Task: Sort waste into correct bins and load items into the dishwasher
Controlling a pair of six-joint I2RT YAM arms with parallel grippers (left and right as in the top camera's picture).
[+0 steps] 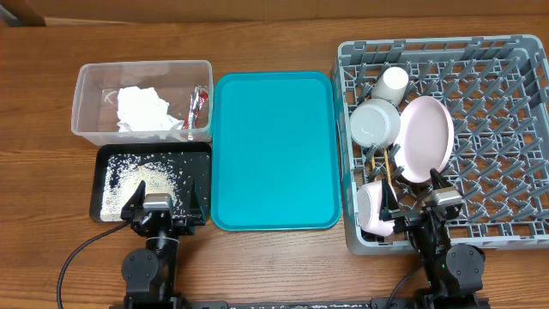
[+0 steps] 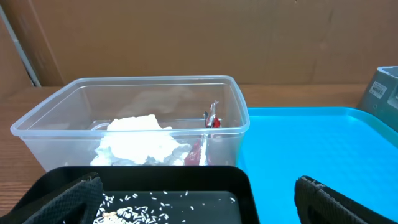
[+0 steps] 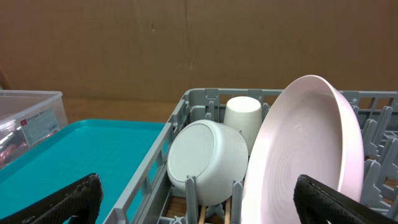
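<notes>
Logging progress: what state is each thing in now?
Clear rectangular plastic tub: holds crumpled white tissue and red wrapper.
Shallow black tray: holds loose white grains.
Round pale pink plate: on edge in grey plastic dish rack.
Two white bowls: on their sides in rack.
Small white cup: in rack, behind bowl.
Wooden chopsticks: in rack, between bowls.
Left fingers: open, above black tray.
Right fingers: open, above rack.

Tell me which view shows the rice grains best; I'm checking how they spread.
Overhead: the rice grains show almost whole, scattered across the black tray. The left wrist view catches only a few at its bottom edge; the right wrist view shows none.
</notes>
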